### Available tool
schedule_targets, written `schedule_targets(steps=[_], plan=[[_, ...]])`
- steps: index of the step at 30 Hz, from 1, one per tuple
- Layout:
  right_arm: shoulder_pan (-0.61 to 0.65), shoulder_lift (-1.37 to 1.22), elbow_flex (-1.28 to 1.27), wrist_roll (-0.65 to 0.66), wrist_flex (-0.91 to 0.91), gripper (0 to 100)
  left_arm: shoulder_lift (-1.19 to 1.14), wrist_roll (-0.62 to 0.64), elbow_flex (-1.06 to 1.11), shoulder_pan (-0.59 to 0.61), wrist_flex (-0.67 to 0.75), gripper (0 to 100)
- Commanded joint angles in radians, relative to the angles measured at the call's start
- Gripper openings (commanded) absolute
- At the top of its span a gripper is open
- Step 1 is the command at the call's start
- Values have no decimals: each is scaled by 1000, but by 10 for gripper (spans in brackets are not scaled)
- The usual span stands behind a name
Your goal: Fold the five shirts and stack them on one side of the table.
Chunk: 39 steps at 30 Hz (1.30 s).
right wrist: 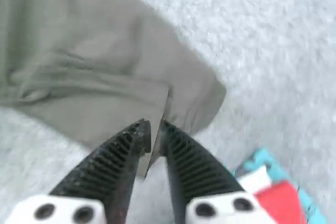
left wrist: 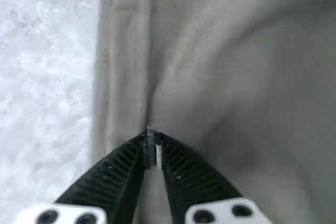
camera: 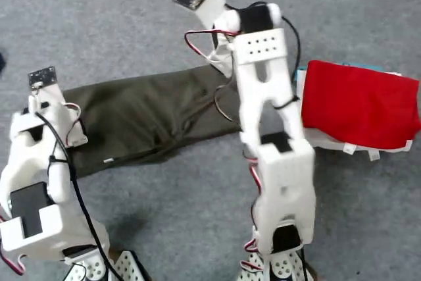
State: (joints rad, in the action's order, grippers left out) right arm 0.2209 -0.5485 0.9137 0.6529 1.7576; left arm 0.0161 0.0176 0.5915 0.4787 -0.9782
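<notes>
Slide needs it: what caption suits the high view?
Left end effector pinches the olive shirt, right end effector is above it; red shirt tops the folded stack.

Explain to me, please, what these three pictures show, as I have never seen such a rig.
These are two small white robot arms at a grey table. The high view looks down from a fixed camera; the other two come from a camera on each arm's wrist, showing its own black jaws. An olive shirt lies stretched across the table. The left gripper is shut on it near one end, the right gripper is above it near the other. To one side sits a stack with a folded red shirt on top.
</notes>
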Motion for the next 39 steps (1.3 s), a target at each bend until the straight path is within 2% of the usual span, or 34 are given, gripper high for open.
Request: schedule_targets(steps=[1, 7, 11, 14, 19, 23, 29, 36, 39], plan=[[-18, 288, -277, -14, 3, 17, 49, 3, -168, 82, -209, 111], [-20, 564, -760, 6, -170, 17, -52, 3, -423, 101, -411, 182], [-8, 687, -986, 9, -295, 18, -278, -23, -598, 102, -500, 208], [23, 748, -1072, 49, -318, 18, -468, -25, -746, 104, -534, 213], [61, 759, -1104, 55, -316, 18, -663, -55, -969, 131, -629, 213], [61, 754, -1099, 55, -316, 18, -710, -209, -1101, 162, -727, 209], [61, 754, -1101, 49, -316, 18, -718, -238, -1115, 170, -703, 212], [61, 769, -1099, 49, -316, 18, -836, -252, -1124, 163, -681, 208], [61, 782, -1099, 49, -316, 18, -875, -207, -1158, 134, -687, 158]])
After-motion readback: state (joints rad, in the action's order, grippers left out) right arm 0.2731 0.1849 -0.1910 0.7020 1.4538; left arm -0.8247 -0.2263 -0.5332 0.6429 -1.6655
